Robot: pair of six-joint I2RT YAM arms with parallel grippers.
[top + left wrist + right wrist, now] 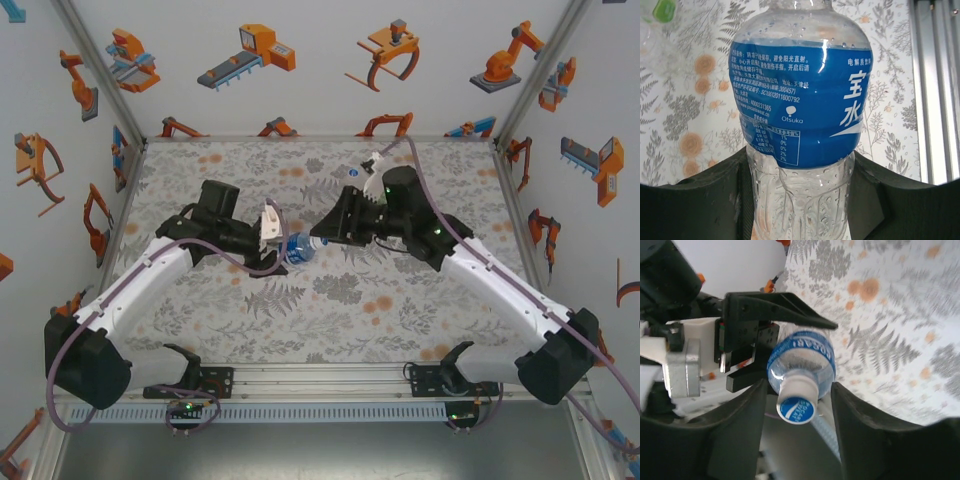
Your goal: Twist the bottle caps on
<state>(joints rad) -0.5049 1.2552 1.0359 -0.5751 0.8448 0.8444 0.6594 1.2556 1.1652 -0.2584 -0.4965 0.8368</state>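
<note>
From where I stand, the left gripper is clamped round the lower body of the blue-label bottle. It holds the bottle sideways over the flowered table, neck pointing towards the other arm. A white cap with blue print on its top sits on the neck. The right gripper straddles that cap with its jaws parted, a gap showing on either side, gripping nothing

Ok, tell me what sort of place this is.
Probably a robot test cell in a lab: a booth with white walls printed with orange robot cartoons, aluminium frame posts, and two arms bolted to a rail at a floral-covered table.
</note>
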